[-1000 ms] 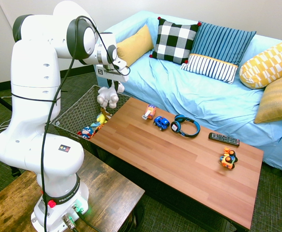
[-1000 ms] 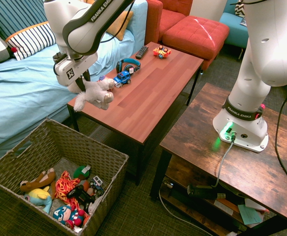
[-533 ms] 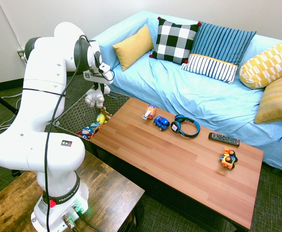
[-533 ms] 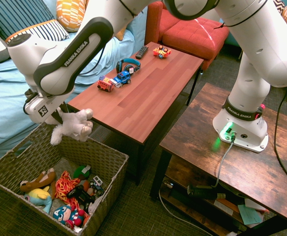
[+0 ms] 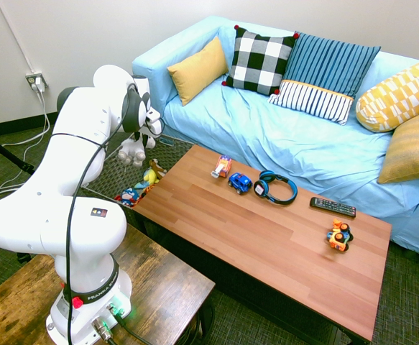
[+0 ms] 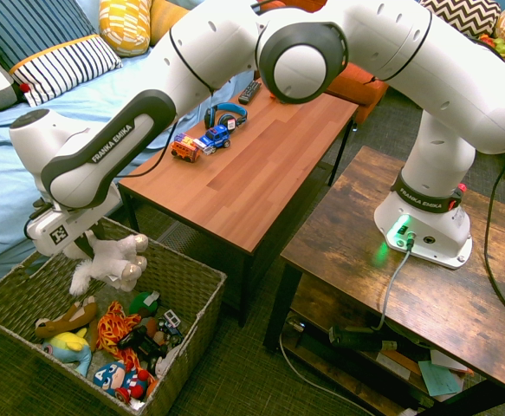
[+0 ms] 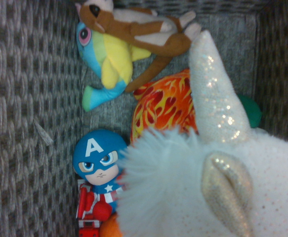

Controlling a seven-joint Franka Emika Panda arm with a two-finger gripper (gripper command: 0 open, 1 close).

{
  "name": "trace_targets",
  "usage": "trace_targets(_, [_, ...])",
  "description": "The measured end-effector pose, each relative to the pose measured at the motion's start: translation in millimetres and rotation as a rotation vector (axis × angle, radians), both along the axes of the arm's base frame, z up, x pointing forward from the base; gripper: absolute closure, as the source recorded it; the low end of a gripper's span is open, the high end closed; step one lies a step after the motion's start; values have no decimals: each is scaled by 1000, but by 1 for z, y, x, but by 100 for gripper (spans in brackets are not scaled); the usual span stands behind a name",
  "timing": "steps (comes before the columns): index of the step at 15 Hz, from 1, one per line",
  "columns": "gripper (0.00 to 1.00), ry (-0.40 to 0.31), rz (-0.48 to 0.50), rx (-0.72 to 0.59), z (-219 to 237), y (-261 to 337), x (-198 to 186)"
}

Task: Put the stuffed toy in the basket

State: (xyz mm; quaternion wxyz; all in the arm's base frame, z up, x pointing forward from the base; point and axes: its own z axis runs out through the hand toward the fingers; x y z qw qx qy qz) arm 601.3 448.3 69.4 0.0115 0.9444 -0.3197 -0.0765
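The gripper (image 6: pixel 86 251) is squeezed tight on the stuffed toy (image 6: pixel 111 261), which hangs under it, over the basket (image 6: pixel 193 290).

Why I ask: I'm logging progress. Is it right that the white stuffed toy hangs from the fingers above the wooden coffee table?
Not quite. The second exterior view shows the white stuffed toy hanging from the fingers above the basket, not the coffee table. Other toys lie in the basket below it.

Blue headphones (image 5: pixel 275 187), remote (image 5: pixel 333 207), toy cars on coffee table (image 5: pixel 266 244)
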Motion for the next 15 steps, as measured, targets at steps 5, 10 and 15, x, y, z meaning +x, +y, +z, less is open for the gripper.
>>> trace_targets(5, [0, 61, 26, 9, -22, 13, 2])
trace_targets(10, [0, 54, 31, 30, -17, 15, 10])
trace_targets(15, [0, 52, 31, 55, -11, 6, 20])
